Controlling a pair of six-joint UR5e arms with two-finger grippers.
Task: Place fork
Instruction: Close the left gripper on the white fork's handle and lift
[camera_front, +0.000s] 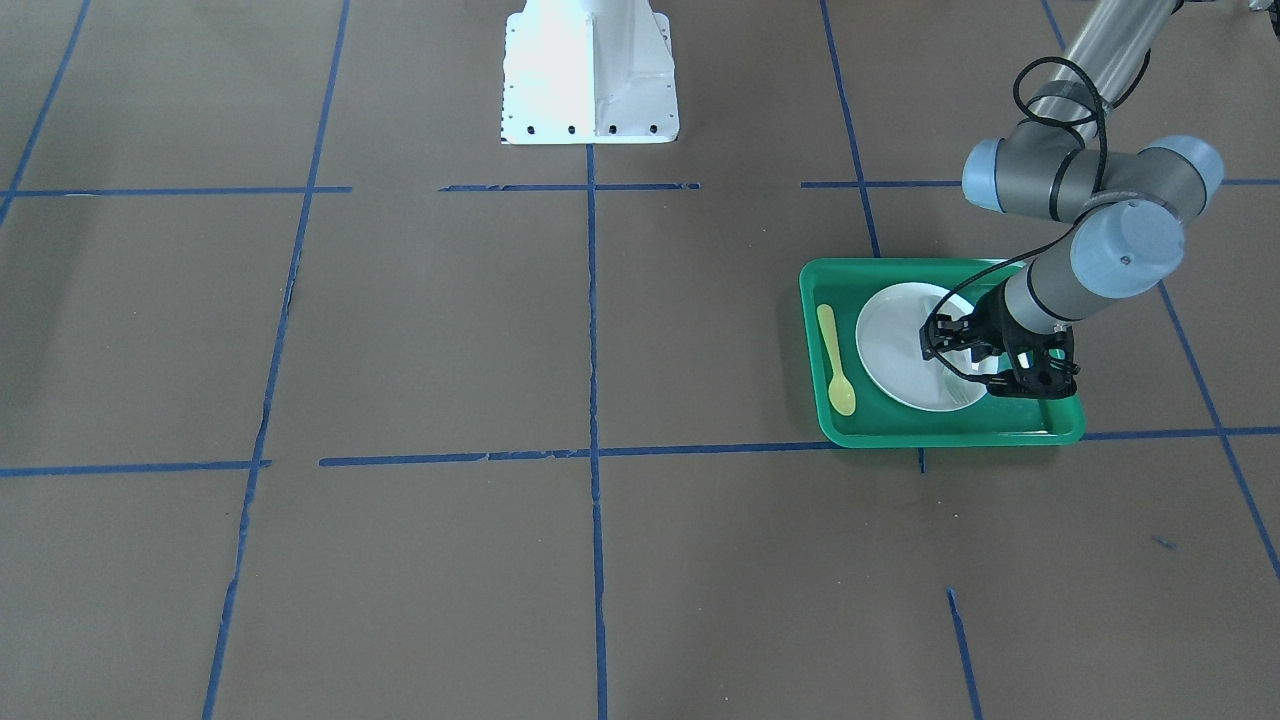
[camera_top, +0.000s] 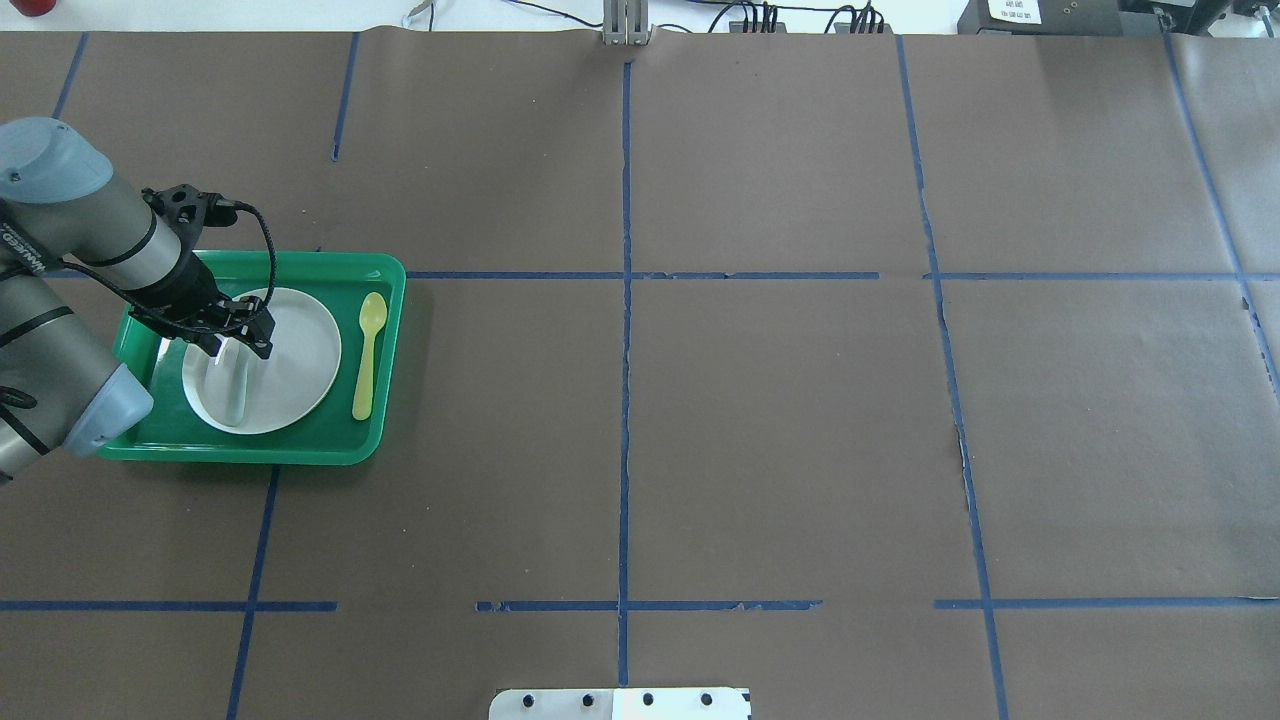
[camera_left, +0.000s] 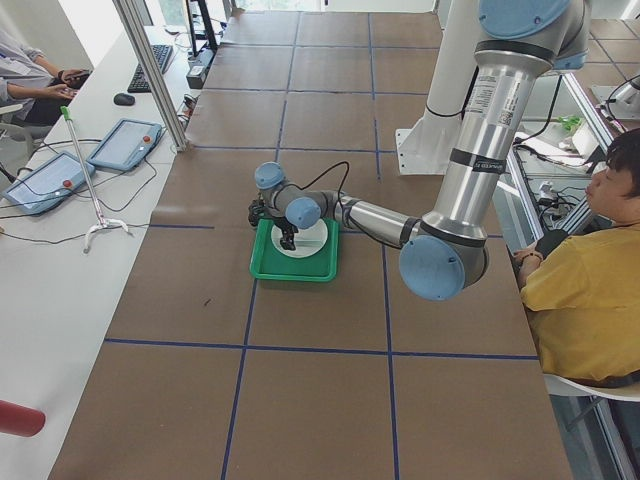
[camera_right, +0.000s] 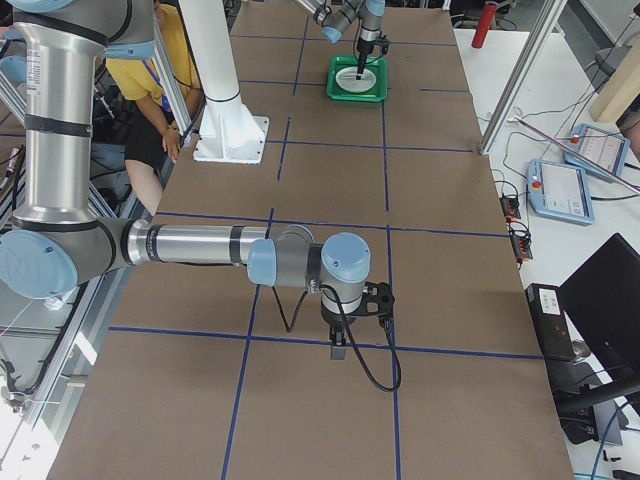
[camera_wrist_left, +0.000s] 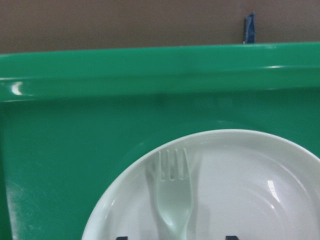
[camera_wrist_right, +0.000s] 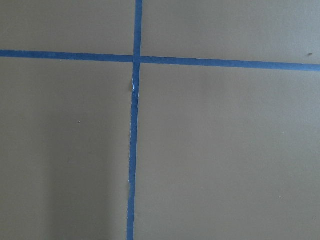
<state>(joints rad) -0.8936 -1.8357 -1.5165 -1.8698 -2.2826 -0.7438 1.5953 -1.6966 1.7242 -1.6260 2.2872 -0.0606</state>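
Overhead exterior, spoon (camera_top: 368, 352) beside plate (camera_top: 300, 345), left end effector (camera_top: 238, 347) over fork (camera_wrist_left: 172, 197)

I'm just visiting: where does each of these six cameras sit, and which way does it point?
Overhead: behind the robot, looking down; left gripper above round white plate.
Front-facing: across the table, facing the robot's white base; green plastic tray.
Exterior left: table's end; left arm near.
Exterior right: opposite end; right gripper near.
Left wrist: down onto pale translucent plastic fork on the plate.
Right wrist: down onto brown table, blue tape; no body shows.
Shared: overhead and front-facing both show the yellow-green plastic spoon.
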